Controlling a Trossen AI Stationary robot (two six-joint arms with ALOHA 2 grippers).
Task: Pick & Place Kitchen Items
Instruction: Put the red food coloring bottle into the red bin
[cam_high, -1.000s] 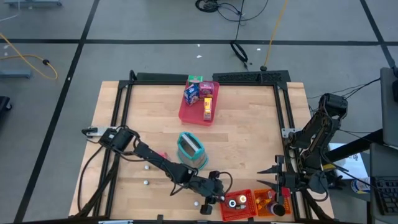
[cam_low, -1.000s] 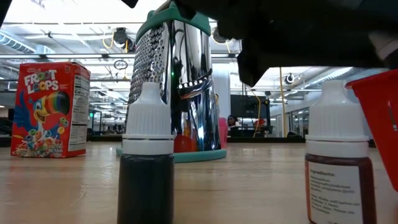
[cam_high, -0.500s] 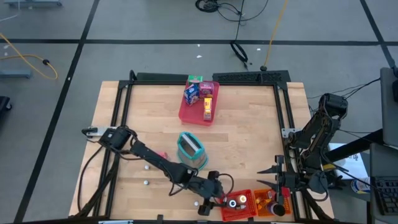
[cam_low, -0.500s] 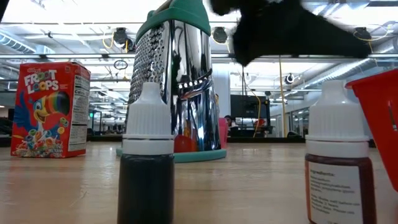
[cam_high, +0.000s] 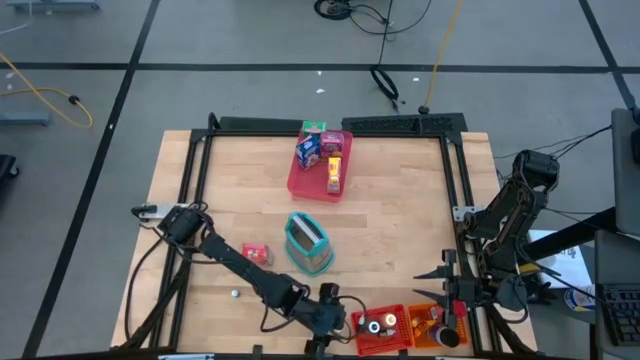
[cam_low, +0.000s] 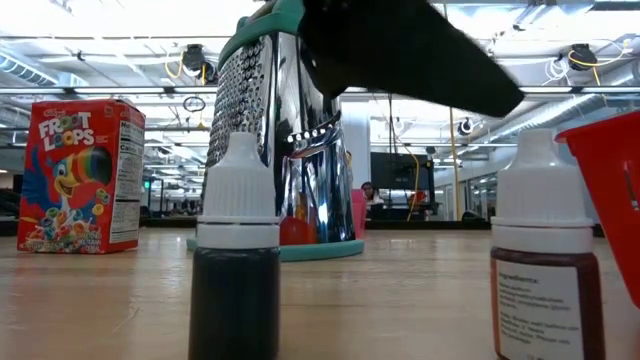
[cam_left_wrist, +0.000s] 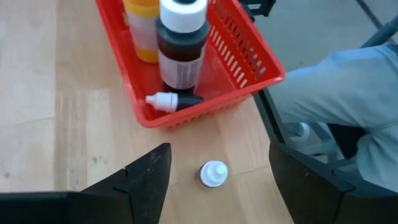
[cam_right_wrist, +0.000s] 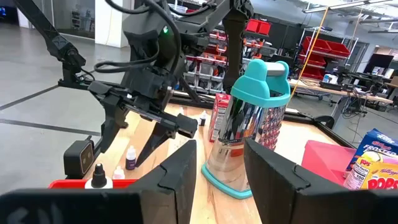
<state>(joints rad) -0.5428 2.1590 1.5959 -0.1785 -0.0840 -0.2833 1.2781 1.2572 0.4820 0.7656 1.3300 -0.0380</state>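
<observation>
My left gripper (cam_high: 333, 322) (cam_left_wrist: 217, 186) hovers open at the near edge, just left of the red bin (cam_high: 385, 330) (cam_left_wrist: 249, 62). A white-capped little bottle (cam_left_wrist: 213, 174) stands on the table below its fingers, untouched. In the bin a small dropper bottle (cam_left_wrist: 171, 101) lies on its side next to an upright dark bottle (cam_left_wrist: 180, 46) and a yellow one (cam_left_wrist: 142, 28). Two more dropper bottles (cam_low: 237, 270) (cam_low: 545, 270) stand on the table. My right gripper (cam_right_wrist: 217, 180) (cam_high: 447, 290) waits open at the right edge, holding nothing.
A teal-topped metal grater (cam_high: 308, 243) stands mid-table, a small red packet (cam_high: 255, 254) to its left. The pink tray (cam_high: 310, 185) at the far side holds cereal boxes. An orange bin (cam_high: 435, 328) adjoins the red one. A person's trouser leg (cam_left_wrist: 348, 93) shows beyond the table's edge.
My left gripper has drawn back from the red bin toward the table's left, its arm swinging toward the near edge. This has uncovered the small red packet beside the grater. My right arm has kept still.
</observation>
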